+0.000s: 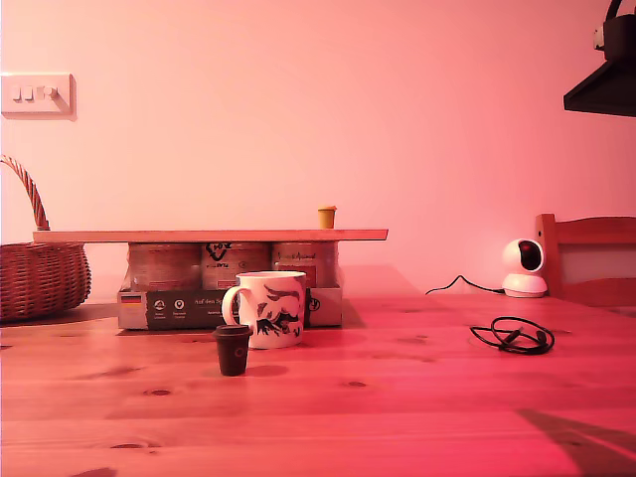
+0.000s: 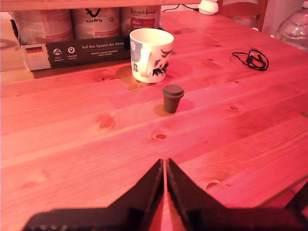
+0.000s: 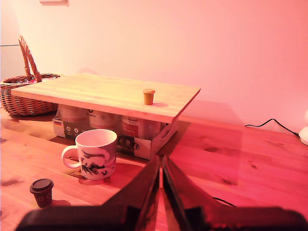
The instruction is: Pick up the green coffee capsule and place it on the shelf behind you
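Note:
The green coffee capsule [image 1: 326,216] [image 3: 148,96] stands upright on the shelf [image 1: 209,236] [image 3: 96,91], toward the end at the exterior view's right. The shelf is a pale plank resting on a box of jars. My first gripper [image 2: 164,162] is shut with nothing in it, low over the table, with the dark capsule [image 2: 172,98] some way beyond its tips. My second gripper [image 3: 161,159] is also shut and holds nothing; it hangs higher, apart from the shelf's near corner. The first wrist view shows only the shelf's edge [image 2: 72,4], not the green capsule.
A printed white mug [image 1: 268,308] and the dark capsule [image 1: 232,349] stand in front of the box of jars [image 1: 199,308]. A wicker basket [image 1: 40,268] sits at the exterior view's left. A white camera [image 1: 524,268], a coiled cable [image 1: 512,335] and a chair [image 1: 591,258] are at its right. Part of an arm [image 1: 606,70] hangs at its top right.

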You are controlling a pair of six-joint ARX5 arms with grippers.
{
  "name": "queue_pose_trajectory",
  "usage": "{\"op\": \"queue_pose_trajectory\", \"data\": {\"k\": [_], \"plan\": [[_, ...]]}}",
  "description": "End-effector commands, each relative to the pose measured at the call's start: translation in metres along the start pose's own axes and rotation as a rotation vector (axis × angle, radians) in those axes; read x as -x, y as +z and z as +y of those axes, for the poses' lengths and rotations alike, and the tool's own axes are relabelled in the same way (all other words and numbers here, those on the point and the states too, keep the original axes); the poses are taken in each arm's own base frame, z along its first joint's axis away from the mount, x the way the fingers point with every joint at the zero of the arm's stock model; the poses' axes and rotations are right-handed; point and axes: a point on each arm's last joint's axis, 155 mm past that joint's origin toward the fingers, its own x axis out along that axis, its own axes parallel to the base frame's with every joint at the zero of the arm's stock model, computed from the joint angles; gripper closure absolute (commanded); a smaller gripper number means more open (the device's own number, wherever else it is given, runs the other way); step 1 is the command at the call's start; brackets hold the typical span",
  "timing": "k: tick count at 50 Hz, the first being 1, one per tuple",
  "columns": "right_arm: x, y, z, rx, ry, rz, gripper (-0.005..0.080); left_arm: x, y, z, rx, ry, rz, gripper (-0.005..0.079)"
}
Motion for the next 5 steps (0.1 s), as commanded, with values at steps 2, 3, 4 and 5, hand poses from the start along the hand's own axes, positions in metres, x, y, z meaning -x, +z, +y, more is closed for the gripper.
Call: {"op": "queue_pose_trajectory", "data": {"k": [2, 3, 4, 5], "plan": [[0.0, 0.0023, 0.0013, -0.004, 0.004, -0.009, 0.0765, -0.0027, -0.0099, 0.0002, 0.006, -0.004, 0.021, 0.0763], [0.0, 0.0023, 0.0013, -0.004, 0.004, -0.009, 0.0765, -0.0027, -0.0098, 0.0002, 0.006, -0.004, 0.021, 0.0764], [0.0, 0.0024, 0.0013, -0.004, 0.004, -0.01, 0.0765, -0.0027, -0.0098, 0.0002, 0.006, -0.004, 0.021, 0.0764], [0.0, 0.0024, 0.0012, -0.004, 0.004, -0.01, 0.0765, -0.0027, -0.0098, 0.0002, 0.006, -0.004, 0.021, 0.0763]]}}
